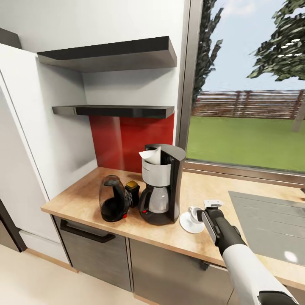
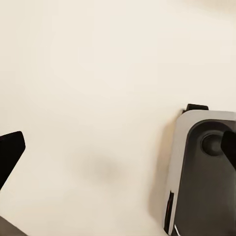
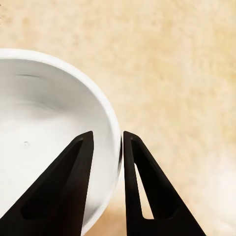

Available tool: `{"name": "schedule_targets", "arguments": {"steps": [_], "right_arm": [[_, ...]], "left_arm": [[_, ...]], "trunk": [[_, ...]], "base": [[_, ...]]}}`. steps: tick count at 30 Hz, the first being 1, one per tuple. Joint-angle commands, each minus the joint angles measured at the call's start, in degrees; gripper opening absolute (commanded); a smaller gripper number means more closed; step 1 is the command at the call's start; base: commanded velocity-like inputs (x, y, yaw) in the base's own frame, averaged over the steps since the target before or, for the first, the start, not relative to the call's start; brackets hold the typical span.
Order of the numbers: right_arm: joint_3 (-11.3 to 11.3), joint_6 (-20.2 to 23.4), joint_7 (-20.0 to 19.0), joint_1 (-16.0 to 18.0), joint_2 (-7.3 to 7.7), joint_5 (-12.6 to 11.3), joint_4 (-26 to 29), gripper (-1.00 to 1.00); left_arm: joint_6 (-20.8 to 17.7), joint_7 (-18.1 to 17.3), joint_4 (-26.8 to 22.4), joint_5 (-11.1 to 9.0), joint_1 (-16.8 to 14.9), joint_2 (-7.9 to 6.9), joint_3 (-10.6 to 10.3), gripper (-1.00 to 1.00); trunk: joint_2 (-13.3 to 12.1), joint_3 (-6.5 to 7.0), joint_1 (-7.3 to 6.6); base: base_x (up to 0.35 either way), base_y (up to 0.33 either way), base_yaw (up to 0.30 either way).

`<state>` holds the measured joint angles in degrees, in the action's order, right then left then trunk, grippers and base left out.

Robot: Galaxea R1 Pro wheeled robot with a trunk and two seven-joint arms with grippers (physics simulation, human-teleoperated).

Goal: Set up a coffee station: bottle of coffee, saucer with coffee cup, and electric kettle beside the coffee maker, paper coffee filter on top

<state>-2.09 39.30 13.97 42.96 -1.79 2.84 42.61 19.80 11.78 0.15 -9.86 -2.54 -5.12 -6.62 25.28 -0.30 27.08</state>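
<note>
My right end effector (image 3: 107, 147) pinches the cup (image 3: 49, 137) rim above the saucer (image 1: 190, 223); releasing off-centre, I judge, could tip it onto the tabletop (image 1: 84, 195).

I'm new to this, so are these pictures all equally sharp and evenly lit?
Head view: crisp, daylight from the window, faint sheen on the countertop. Left wrist view: pale, washed-out floor. Right wrist view: the cup rim sharp between the right tool fingers, counter grain soft.
</note>
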Motion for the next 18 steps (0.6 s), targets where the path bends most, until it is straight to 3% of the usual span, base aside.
{"name": "schedule_targets", "arguments": {"steps": [1, 2, 18], "right_arm": [[-0.2, 0.26, -0.17, 0.02, -0.06, 0.23, 0.06, -1.0], [-0.2, 0.3, -0.17, 0.02, -0.06, 0.19, 0.05, 1.0], [-0.2, 0.26, -0.17, 0.02, -0.15, 0.15, 0.01, 1.0]], "left_arm": [[0.16, 0.09, 0.03, -0.51, -0.01, 0.01, -0.5, 1.0], [0.16, 0.08, 0.03, -0.51, -0.01, 0.02, -0.5, 1.0], [0.16, 0.08, 0.03, -0.51, -0.01, -0.15, -0.5, 1.0]], "trunk": [[0.05, -0.03, 0.02], [0.05, -0.03, 0.02], [0.05, -0.03, 0.02]], "base": [[0.0, 0.0, 0.0], [0.0, 0.0, 0.0], [0.0, 0.0, 0.0]]}}
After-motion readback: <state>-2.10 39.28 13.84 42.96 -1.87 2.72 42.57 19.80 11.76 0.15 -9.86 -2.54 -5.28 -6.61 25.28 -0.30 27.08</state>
